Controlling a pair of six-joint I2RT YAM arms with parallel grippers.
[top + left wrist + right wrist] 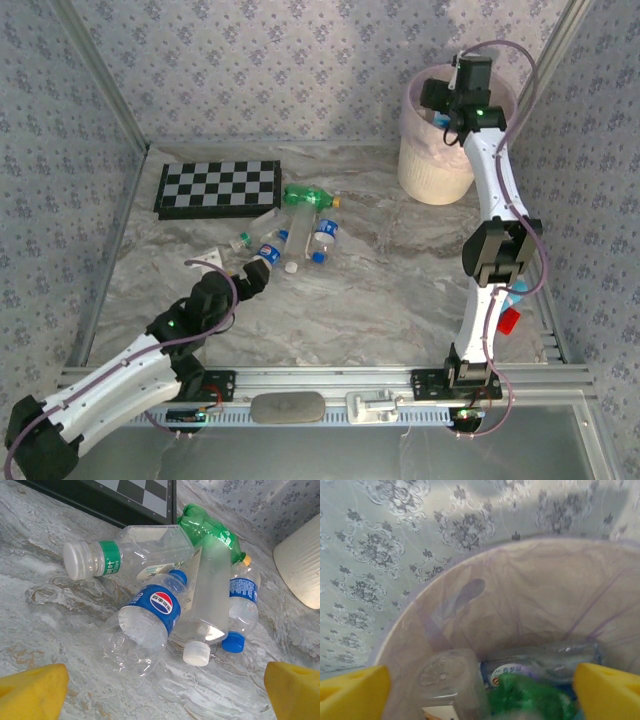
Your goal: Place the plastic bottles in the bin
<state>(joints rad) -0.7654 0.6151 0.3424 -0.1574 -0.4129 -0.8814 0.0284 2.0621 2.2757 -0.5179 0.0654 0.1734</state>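
Several plastic bottles (298, 225) lie in a heap mid-table. The left wrist view shows a Pepsi-labelled bottle (150, 615), a clear one with a green label (135, 550), a crushed green one (207, 527), a white-capped one (205, 605) and a blue-capped one (242, 600). My left gripper (262, 268) is open just short of the Pepsi bottle, its yellow fingers (30, 690) wide apart with nothing between them. My right gripper (447, 115) hangs open over the bin (435, 165). Inside the pink liner (535, 595) lie a clear bottle (447, 680), a blurred green bottle (535, 697) and another clear one (555, 662).
A folded chessboard (218, 187) lies at the back left, just behind the heap. A red piece (511, 320) and a teal object (520, 295) sit by the right arm's base. Patterned walls enclose the table on three sides.
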